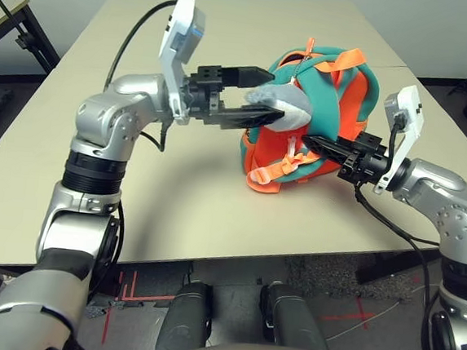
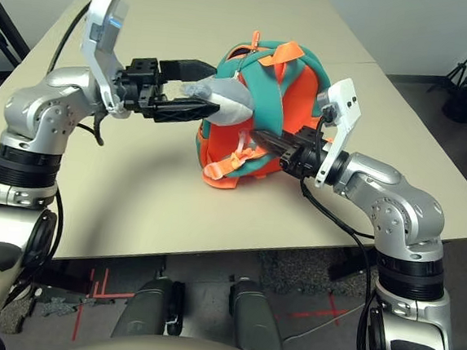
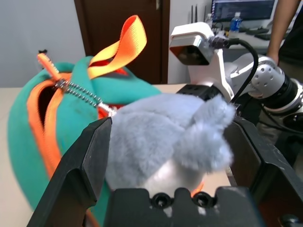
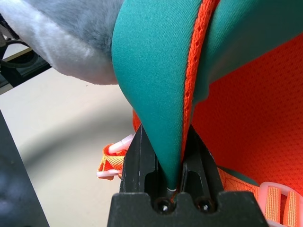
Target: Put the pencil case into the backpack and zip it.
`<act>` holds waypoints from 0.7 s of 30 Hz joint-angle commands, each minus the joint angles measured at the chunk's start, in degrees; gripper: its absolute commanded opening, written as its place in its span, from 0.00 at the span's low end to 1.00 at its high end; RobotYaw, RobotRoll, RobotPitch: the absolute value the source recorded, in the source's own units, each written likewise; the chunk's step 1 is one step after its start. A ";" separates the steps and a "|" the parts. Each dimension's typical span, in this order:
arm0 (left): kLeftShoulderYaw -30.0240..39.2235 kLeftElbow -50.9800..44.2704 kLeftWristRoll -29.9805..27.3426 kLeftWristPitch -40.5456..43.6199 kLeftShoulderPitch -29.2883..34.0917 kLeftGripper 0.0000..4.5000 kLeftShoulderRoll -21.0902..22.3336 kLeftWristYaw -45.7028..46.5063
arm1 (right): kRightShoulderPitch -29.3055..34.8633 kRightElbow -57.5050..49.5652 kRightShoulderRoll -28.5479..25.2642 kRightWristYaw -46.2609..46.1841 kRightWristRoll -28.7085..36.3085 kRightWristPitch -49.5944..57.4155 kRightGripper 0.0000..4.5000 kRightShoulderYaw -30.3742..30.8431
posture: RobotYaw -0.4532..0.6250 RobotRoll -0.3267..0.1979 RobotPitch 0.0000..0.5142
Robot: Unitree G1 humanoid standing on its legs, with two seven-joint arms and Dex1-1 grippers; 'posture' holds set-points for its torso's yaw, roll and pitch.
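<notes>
The backpack (image 1: 337, 110), teal with orange panels and straps, stands upright at the middle of the table. Its grey plush fin (image 1: 293, 106) sticks out toward my left arm. My left gripper (image 1: 275, 94) is open, one finger above the fin and one below it; in the left wrist view the fin (image 3: 161, 137) sits between the spread fingers (image 3: 90, 161). The right gripper (image 1: 306, 140) is shut on a teal shoulder strap (image 4: 156, 71) at the pack's near side. A zipper (image 3: 75, 90) runs along an orange-edged opening. The pencil case is out of view.
The beige table (image 1: 189, 212) has bare surface left of and in front of the pack, and its front edge is close to me. A black stand (image 1: 17, 25) is off the far left corner. A person (image 3: 284, 23) stands by a desk behind.
</notes>
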 commanded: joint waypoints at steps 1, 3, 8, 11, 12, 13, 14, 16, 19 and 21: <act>-1.76 0.20 2.14 -1.45 0.01 1.00 -0.60 -0.22 | -0.45 -1.18 0.21 1.31 0.80 -0.39 0.05 1.09 | 0.27 0.62 0.13; -1.89 0.45 2.74 -1.99 0.10 1.00 -0.86 -0.07 | -0.56 -1.32 0.26 1.24 0.87 -0.35 0.05 1.09 | 0.27 0.62 0.13; -1.74 1.14 3.47 -1.46 0.27 1.00 -0.54 -0.08 | -0.70 -1.28 0.55 0.89 0.64 -0.63 0.05 1.08 | 0.27 0.62 0.13; -1.21 1.27 3.26 -1.08 0.24 0.87 -0.10 -0.38 | -0.81 -1.27 0.92 0.69 0.48 -0.85 0.05 1.16 | 0.27 0.62 0.12; -1.12 1.37 3.26 -1.09 0.16 0.78 0.16 -0.61 | -0.84 -1.24 1.02 0.65 0.41 -0.90 0.05 1.18 | 0.27 0.62 0.12; -1.03 1.45 3.30 -1.11 0.10 0.71 0.47 -0.77 | -0.83 -1.20 1.12 0.58 0.30 -0.99 0.05 1.21 | 0.27 0.62 0.12; -0.99 1.51 3.31 -1.12 0.06 0.63 0.67 -0.83 | -0.82 -1.18 1.19 0.54 0.21 -1.04 0.05 1.22 | 0.27 0.62 0.12; -0.83 1.44 2.93 -0.88 0.04 0.46 1.14 -1.11 | -0.78 -1.04 1.38 0.52 -0.07 -1.23 0.05 1.30 | 0.27 0.62 0.12; -0.58 0.95 2.14 -0.05 0.16 0.21 1.72 -1.40 | -0.71 -0.97 1.67 0.55 -0.33 -1.41 0.05 1.33 | 0.27 0.62 0.12; -0.13 0.58 1.59 0.62 0.18 0.10 2.70 -2.04 | -0.72 -0.82 2.07 0.43 -0.55 -1.63 0.05 1.42 | 0.28 0.62 0.10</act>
